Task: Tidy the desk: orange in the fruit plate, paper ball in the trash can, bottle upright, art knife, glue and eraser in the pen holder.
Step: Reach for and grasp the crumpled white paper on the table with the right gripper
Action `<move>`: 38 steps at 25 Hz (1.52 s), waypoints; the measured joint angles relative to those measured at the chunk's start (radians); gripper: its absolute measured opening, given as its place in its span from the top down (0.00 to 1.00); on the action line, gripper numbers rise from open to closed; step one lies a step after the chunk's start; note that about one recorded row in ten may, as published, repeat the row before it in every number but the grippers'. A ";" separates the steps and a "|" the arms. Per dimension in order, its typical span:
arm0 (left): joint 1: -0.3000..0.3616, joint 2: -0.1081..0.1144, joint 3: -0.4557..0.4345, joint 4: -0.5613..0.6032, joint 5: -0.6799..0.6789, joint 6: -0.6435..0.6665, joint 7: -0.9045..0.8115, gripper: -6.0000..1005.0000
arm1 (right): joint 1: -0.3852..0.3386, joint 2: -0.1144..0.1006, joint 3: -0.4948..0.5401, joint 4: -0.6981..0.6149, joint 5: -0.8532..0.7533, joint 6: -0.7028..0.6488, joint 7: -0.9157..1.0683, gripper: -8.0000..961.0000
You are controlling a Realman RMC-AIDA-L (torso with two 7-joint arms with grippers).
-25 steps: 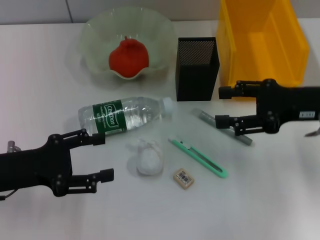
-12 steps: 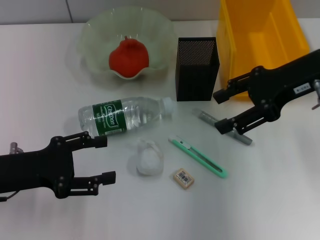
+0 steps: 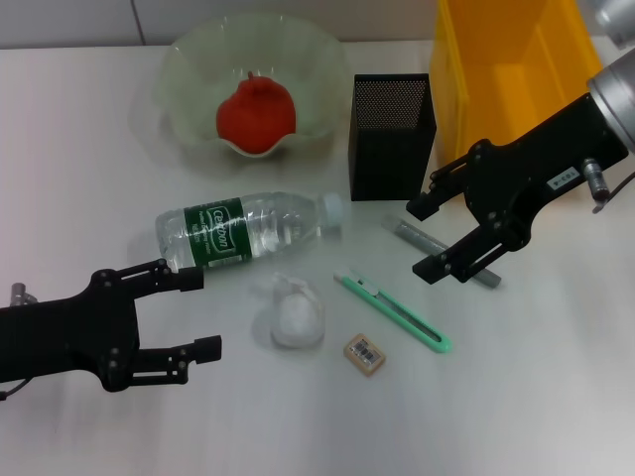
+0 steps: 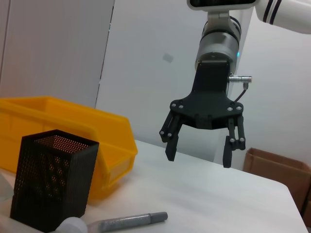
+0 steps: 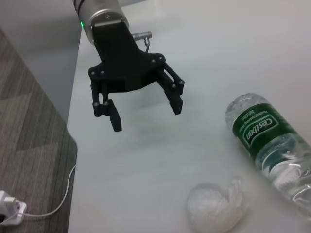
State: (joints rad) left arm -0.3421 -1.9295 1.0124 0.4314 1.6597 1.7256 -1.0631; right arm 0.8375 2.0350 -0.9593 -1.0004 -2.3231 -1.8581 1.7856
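The orange (image 3: 256, 114) lies in the glass fruit plate (image 3: 189, 69). The bottle (image 3: 243, 230) lies on its side, seen also in the right wrist view as bottle (image 5: 265, 143). A paper ball (image 3: 293, 312) rests just below it. The green art knife (image 3: 392, 310), the eraser (image 3: 364, 354) and the grey glue stick (image 3: 407, 233) lie right of the ball. My right gripper (image 3: 421, 240) is open, hovering over the glue stick; the left wrist view shows this right gripper (image 4: 198, 158) above the glue stick (image 4: 129, 222). My left gripper (image 3: 205, 313) stands open, left of the paper ball.
The black mesh pen holder (image 3: 392, 134) stands behind the glue stick. The yellow trash can (image 3: 516, 79) sits at the back right, behind my right arm. The table edge and floor show past the left gripper (image 5: 146, 117) in the right wrist view.
My right arm has swung and tilted, bringing its open gripper left and nearer, over the glue stick. The left gripper has barely shifted.
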 joint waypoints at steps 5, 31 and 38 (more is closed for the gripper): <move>0.006 0.003 -0.001 0.000 0.000 -0.002 0.000 0.15 | -0.002 0.008 -0.038 -0.004 -0.002 0.023 0.000 0.20; 0.013 0.012 -0.001 0.006 0.000 -0.008 0.002 0.15 | 0.001 0.053 -0.495 0.168 0.167 0.436 -0.027 0.23; 0.020 0.014 -0.001 0.006 0.000 -0.015 0.002 0.15 | -0.007 0.056 -0.640 0.186 0.233 0.564 -0.027 0.24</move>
State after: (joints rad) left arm -0.3224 -1.9156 1.0109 0.4373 1.6597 1.7102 -1.0611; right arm 0.8307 2.0906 -1.5993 -0.8143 -2.0903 -1.2941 1.7586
